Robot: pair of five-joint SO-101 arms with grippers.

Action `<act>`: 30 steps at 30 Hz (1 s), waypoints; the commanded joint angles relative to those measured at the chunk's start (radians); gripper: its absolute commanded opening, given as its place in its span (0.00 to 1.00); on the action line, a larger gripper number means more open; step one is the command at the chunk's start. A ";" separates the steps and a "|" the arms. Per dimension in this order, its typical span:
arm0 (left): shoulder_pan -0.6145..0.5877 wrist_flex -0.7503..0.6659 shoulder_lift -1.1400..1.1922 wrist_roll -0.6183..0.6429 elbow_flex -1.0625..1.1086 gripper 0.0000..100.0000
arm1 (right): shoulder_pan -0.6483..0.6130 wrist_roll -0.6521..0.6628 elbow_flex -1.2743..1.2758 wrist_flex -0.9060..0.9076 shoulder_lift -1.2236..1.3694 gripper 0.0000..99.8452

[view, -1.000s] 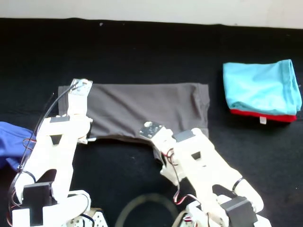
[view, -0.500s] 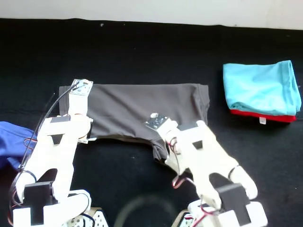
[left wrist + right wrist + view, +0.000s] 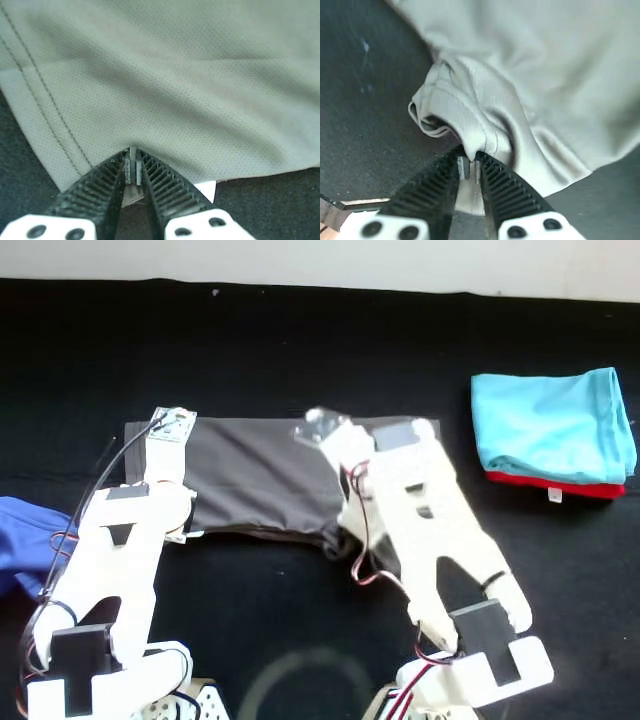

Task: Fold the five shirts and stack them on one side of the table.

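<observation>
From the high view, a grey shirt (image 3: 250, 475) lies spread across the middle of the black table (image 3: 300, 340). The left arm (image 3: 120, 550) is at the shirt's left end, and the right arm (image 3: 420, 510) lies over its right half. At the table's right side a folded cyan shirt (image 3: 550, 425) rests on a folded red shirt (image 3: 545, 483). A blue shirt (image 3: 20, 540) sits at the left edge.

In the left wrist view, the left gripper (image 3: 132, 167) has its fingers pressed together on the grey shirt's edge, beside the stitched hem.

In the right wrist view, the right gripper (image 3: 468, 167) pinches a bunched fold of the grey shirt, lifted off the table.
</observation>
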 commanded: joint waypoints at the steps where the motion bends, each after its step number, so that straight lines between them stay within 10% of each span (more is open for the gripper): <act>1: 0.012 -0.012 -0.001 0.009 -0.031 0.01 | 0.007 0.054 -0.180 0.033 0.094 0.01; 19: 0.012 -0.012 -0.001 0.009 -0.033 0.01 | 0.113 0.091 -1.362 0.255 0.943 0.06; 30: 0.012 -0.012 -0.001 0.009 -0.033 0.01 | 0.177 -0.247 -1.787 0.294 1.013 0.21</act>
